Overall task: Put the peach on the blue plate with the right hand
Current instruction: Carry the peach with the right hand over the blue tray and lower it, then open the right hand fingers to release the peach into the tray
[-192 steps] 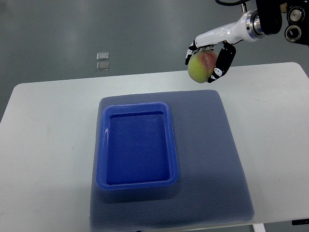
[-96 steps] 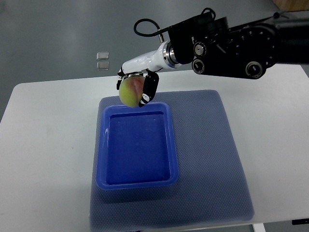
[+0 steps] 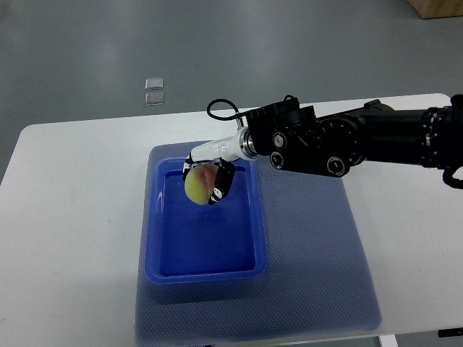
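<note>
My right hand [image 3: 206,177] reaches in from the right edge on a long black arm [image 3: 347,141] and is shut on the peach [image 3: 199,186], a yellow-green fruit with a red blush. The peach hangs over the far part of the blue plate [image 3: 153,246], a deep rectangular blue tray. White and black fingers [image 3: 223,182] wrap the peach's top and right side. I cannot tell whether the peach touches the tray's floor. The left arm is out of the picture.
The blue tray rests on a grey-blue textured mat [image 3: 318,253] that covers the middle of the white table [image 3: 65,217]. Two small clear squares [image 3: 153,90] lie on the grey floor beyond the table's far edge.
The right hand has carried the peach from beyond the table's far right down and to the left, and now holds it lower, inside the tray's outline.
</note>
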Available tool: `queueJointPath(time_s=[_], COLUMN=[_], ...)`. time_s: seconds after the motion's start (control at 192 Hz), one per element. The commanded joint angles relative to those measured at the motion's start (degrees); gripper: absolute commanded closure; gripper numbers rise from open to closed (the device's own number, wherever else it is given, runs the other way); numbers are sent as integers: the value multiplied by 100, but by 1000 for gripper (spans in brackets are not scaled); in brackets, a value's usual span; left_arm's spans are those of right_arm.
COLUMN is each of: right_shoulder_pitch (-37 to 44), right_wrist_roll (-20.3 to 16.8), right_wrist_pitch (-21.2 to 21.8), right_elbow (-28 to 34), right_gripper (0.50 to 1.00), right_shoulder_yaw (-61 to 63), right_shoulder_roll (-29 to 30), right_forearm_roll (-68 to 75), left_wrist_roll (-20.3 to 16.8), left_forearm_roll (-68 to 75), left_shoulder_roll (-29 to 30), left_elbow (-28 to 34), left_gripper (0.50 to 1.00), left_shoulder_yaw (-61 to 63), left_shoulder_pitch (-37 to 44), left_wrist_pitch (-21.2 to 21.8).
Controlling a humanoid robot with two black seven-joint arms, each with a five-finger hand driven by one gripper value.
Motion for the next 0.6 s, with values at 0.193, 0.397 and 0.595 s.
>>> queueJointPath(time_s=[0.193,0.397,0.595], right_shoulder_pitch=[-375,-542,-577], right_wrist_roll=[12,48,48], right_wrist_pitch=[-49,-164,-155], right_elbow=[-130,-130,-139], right_gripper=[961,730,611], right_shoulder_yaw=[144,179,302], right_shoulder_roll=[0,0,0], right_forearm_roll=[-7,-7,2], left_wrist_roll=[-1,-1,-1], left_forearm_roll=[1,10,1], left_shoulder_roll=[0,0,0], left_elbow=[0,-9,8], left_gripper=[500,500,500], left_shoulder_yaw=[0,9,9], left_shoulder_pitch=[-1,-1,-1], left_wrist_pitch=[0,0,0])
